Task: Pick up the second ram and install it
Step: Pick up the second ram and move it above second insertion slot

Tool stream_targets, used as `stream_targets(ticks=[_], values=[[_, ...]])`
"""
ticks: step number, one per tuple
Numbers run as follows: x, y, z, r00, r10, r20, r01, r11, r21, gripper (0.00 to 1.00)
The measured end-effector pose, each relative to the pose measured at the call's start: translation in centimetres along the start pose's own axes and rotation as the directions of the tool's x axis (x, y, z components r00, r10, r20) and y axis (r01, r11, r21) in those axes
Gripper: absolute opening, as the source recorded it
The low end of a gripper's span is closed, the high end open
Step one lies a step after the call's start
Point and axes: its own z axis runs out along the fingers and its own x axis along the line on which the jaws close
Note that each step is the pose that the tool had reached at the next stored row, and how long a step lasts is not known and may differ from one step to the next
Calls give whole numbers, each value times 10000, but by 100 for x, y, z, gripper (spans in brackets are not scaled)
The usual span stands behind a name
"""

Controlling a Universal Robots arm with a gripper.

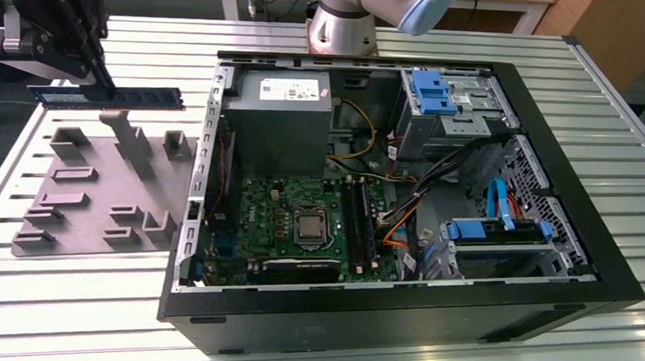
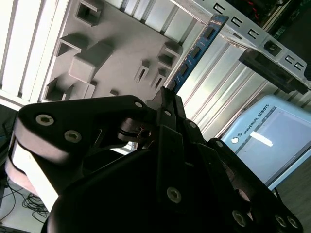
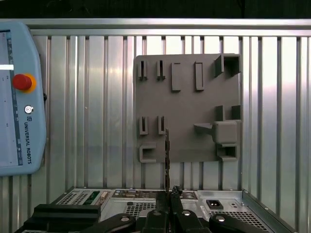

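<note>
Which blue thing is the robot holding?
The long, thin second ram, pinched in the gripper above the grey tray. The chunky blue brackets sit inside the computer case.

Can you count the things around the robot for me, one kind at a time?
second ram, pinched in the gripper: 1
grey holder tray: 1
open computer case: 1
control tablet with a red button: 1
Total: 4

grey holder plate [image 1: 93, 191] on slatted table [image 1: 78, 300] | open computer case [image 1: 404, 314] just beside
</note>
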Motion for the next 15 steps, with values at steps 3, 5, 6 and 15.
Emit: stream_targets(ticks=[3,5,6,15], values=[[0,-27,0,10000,0,0,0,10000,-1,14],[0,-45,1,10000,0,0,0,10000,0,14],[0,-54,1,10000,0,0,0,10000,0,14],[-1,-132,1,10000,0,0,0,10000,0,14]])
